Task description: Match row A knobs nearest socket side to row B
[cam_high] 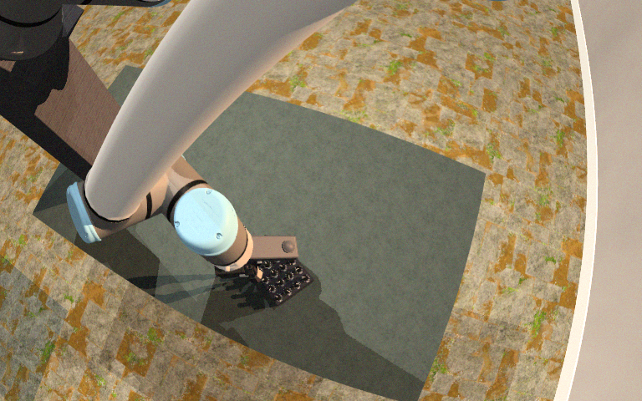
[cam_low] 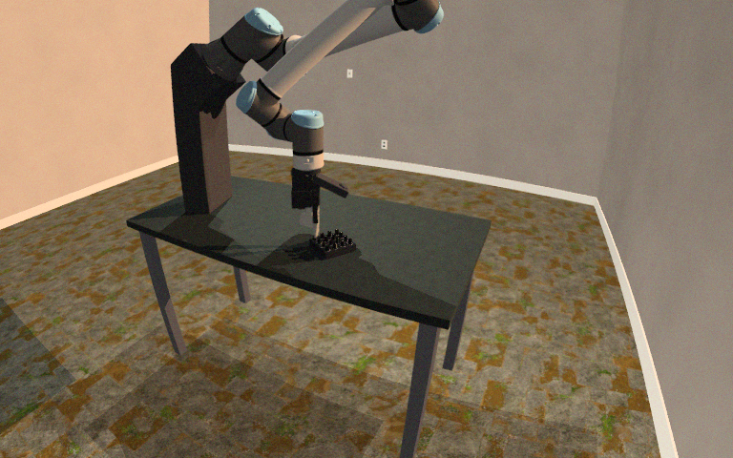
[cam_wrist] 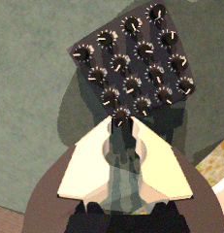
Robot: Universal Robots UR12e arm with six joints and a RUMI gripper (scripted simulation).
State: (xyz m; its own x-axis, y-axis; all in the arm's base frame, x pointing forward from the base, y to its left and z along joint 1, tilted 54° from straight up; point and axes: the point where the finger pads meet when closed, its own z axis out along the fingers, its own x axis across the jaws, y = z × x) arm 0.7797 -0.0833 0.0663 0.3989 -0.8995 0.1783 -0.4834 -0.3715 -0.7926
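The black knob box stands turned on the table, with its knobs in a four-by-four grid. In the wrist view, the nearest corner knob has its pointer towards the bottom of the picture. Along the box's left edge, the far corner knob and the knob beside it point left. My gripper is open by a narrow gap. Its fingertips stand on either side of the nearest corner knob; contact cannot be made out. The socket and row letters are not readable.
The green-grey table carries the box near its front edge. The arm's pedestal stands at the table's back left. A brown bar sticks out from the gripper's mount above the table, beside the box in the top view.
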